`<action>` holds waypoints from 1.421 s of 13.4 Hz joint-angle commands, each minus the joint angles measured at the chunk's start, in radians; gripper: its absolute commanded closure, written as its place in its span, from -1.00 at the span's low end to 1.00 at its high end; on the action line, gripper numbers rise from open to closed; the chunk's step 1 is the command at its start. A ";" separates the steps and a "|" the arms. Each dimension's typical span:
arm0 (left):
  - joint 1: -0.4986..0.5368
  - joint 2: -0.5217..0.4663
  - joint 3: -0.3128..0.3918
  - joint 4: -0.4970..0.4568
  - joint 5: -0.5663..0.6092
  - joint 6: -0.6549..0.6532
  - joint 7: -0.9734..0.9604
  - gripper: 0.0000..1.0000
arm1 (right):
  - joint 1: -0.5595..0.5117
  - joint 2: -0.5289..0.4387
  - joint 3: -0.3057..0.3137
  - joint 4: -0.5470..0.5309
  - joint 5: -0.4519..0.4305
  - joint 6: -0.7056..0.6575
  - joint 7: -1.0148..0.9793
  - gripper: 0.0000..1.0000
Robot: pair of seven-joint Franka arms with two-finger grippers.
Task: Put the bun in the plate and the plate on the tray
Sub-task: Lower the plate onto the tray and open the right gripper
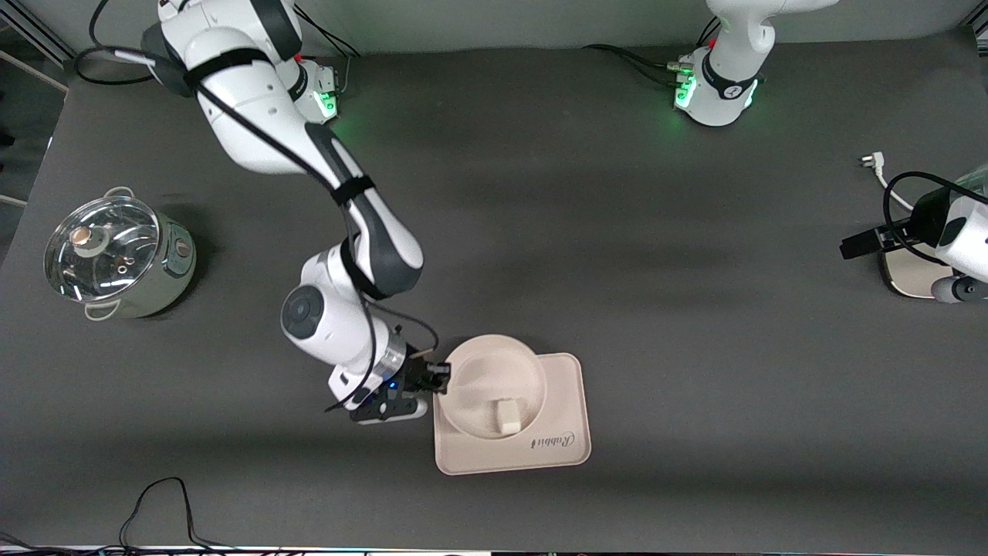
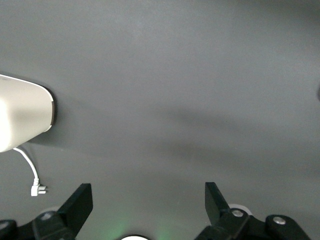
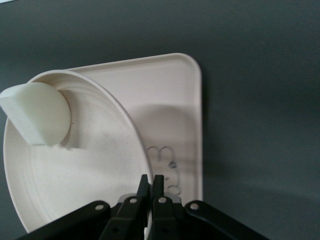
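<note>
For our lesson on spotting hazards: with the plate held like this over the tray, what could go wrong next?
1. The right pincer pinches only the plate's rim, so the plate may tip or slip.
2. The bun lies loose in the plate and could roll out.
3. The plate overhangs the tray's edge and may settle crooked.

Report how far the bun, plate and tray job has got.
Done: the bun lies in the plate. In hand: the right tool is shut on the plate's rim, and the plate sits over the tray, overhanging the edge toward the arms' bases. Left: settle the plate and let go. The left tool waits open over bare table at its own end.
</note>
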 commanded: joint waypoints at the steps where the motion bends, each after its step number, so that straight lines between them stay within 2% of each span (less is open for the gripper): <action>1: 0.003 0.010 0.000 0.020 -0.003 -0.007 -0.003 -1.00 | 0.006 0.110 0.009 0.142 0.005 -0.011 0.006 1.00; 4: 0.003 0.010 0.000 0.018 -0.003 -0.012 -0.003 -1.00 | 0.004 0.132 0.014 0.177 0.048 -0.004 0.026 1.00; 5: 0.003 0.010 0.000 0.020 -0.003 -0.014 -0.003 -1.00 | 0.004 0.130 0.014 0.177 0.048 -0.004 0.015 0.43; 6: 0.003 0.010 0.000 0.020 -0.003 -0.015 -0.003 -1.00 | 0.004 0.123 0.009 0.177 0.040 -0.004 0.007 -0.95; 9: 0.003 0.013 0.000 0.020 -0.005 -0.014 0.000 -1.00 | 0.006 0.074 0.006 0.163 -0.009 -0.023 -0.008 -1.00; 12: 0.003 0.014 0.000 0.020 -0.003 -0.014 0.000 -1.00 | 0.004 -0.030 0.004 0.159 -0.102 -0.225 -0.002 -1.00; 14: 0.003 0.014 0.000 0.018 -0.003 -0.014 0.000 -1.00 | 0.003 -0.145 -0.002 0.110 -0.138 -0.373 0.004 -1.00; 16: 0.003 0.014 0.000 0.018 -0.003 -0.014 0.000 -1.00 | 0.010 -0.286 -0.054 0.027 -0.141 -0.495 0.003 -1.00; 19: 0.005 0.014 0.000 0.024 -0.005 -0.007 0.000 -1.00 | 0.012 -0.533 -0.112 -0.157 -0.143 -0.541 0.000 -1.00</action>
